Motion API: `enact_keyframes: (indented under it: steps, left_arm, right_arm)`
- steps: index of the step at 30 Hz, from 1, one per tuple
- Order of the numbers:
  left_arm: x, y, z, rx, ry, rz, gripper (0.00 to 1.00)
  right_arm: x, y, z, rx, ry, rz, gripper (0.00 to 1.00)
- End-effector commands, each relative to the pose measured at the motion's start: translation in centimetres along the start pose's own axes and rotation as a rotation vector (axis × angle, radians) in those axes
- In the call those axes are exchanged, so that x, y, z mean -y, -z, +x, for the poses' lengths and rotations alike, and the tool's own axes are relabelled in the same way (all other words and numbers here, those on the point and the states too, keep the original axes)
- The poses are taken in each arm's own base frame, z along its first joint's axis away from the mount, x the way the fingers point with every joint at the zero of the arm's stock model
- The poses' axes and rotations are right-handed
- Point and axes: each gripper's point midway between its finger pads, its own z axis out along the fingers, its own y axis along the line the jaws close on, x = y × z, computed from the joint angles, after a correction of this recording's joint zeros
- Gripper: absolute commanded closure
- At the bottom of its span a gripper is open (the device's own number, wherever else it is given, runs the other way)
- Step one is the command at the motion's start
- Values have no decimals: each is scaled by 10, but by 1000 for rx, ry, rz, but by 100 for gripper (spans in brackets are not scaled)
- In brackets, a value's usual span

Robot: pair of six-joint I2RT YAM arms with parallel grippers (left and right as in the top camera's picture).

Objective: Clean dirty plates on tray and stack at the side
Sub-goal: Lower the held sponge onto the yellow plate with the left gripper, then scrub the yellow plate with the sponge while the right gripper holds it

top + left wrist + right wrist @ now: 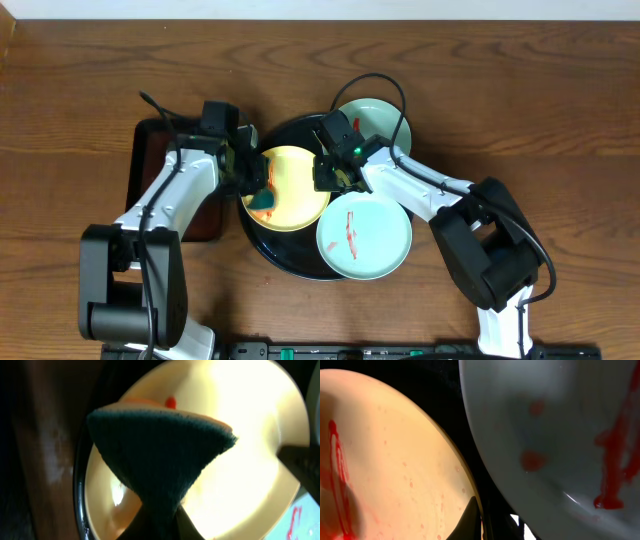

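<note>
The yellow plate (295, 180) lies on the round black tray (285, 255). My left gripper (258, 190) is shut on a dark green sponge (263, 203) and presses it on the plate's left part; the left wrist view shows the sponge (160, 445), the jaws (160, 527) and the plate (250, 435). My right gripper (328, 172) is shut on the yellow plate's right rim (479, 525); red streaks show on the plate (395, 450). A mint plate (365, 235) with red streaks sits at the tray's front right. Another mint plate (380, 120) sits at the back right.
A rectangular black tray (145, 160) lies at the left under my left arm. In the right wrist view a sauce-smeared mint plate (550, 420) lies close beside the yellow one. Wooden table (550, 100) surrounds the trays.
</note>
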Motion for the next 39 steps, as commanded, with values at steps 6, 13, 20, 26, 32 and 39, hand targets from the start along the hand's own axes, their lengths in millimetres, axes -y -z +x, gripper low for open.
enact_keyframes:
  steps: [6,13,20,26,32,39]
  left_arm:
    - [-4,-16,8,12,6,8,93]
    - [-9,-21,27,-46,26,-4,92]
    - [20,-26,23,-20,-54,51,92]
    - [6,-29,-14,158,-60,-118,93]
    - [-29,-24,-54,342,-20,-330,92]
    - [-35,-27,-63,381,-16,-368,92]
  right_arm:
    - [5,-19,16,-49,13,32,98]
    - [5,-19,15,-48,14,32,98]
    - [2,-19,19,-66,13,11,99]
    - [2,-19,21,-74,12,12,99]
    - [3,-19,21,-77,11,15,99]
    - [4,-19,21,-74,11,19,99]
